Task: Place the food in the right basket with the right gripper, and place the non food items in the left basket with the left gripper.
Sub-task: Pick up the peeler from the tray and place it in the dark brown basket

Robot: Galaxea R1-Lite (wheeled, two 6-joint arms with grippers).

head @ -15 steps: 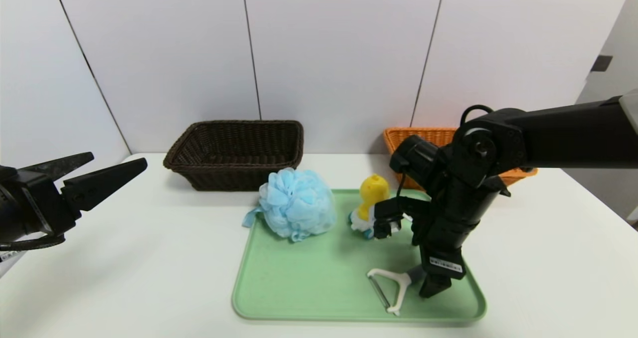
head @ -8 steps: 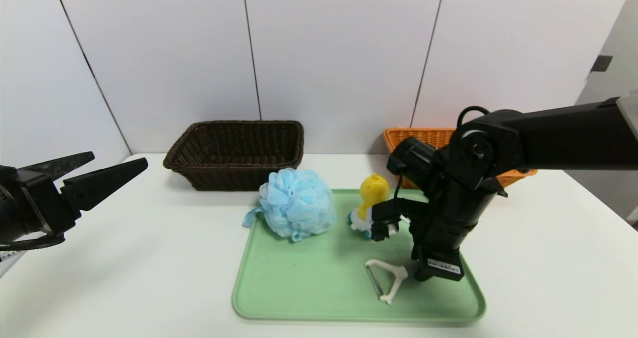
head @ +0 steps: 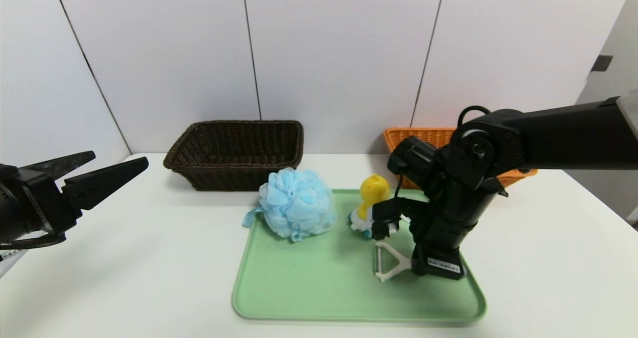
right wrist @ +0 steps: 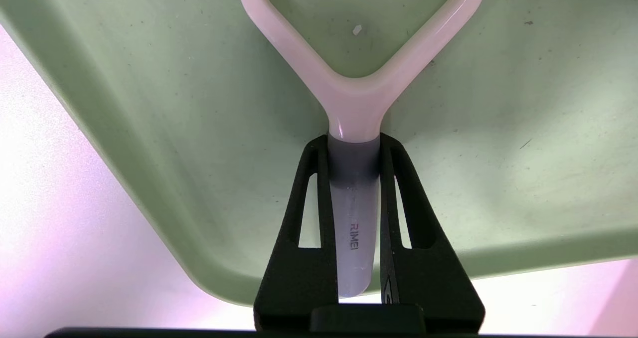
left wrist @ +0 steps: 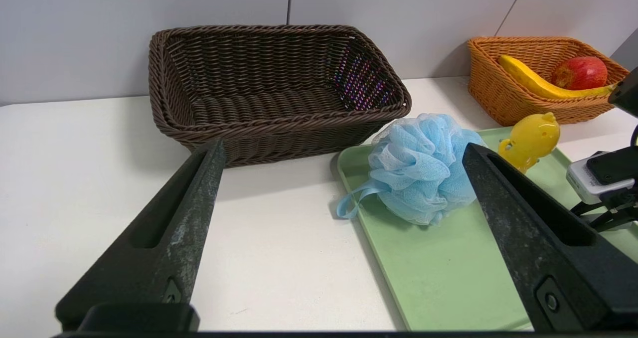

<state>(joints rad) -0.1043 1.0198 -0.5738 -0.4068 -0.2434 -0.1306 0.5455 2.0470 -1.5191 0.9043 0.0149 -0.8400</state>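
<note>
Clamping the peeler by its smooth grey handle, the right tool points down over the matte green tray. Beyond it stand the glossy duck and frilly mesh sponge. Only the spread, idle left tool sees banana and apple inside the woven orange basket, beside the dark basket.

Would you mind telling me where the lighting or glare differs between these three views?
Head view: even light, soft shadows under the sponge and right gripper on the tray. Left wrist view: coloured speckle on the dark basket's inner wall. Right wrist view: table beyond the tray washed out pinkish; a glint on the peeler held in the gripper.
</note>
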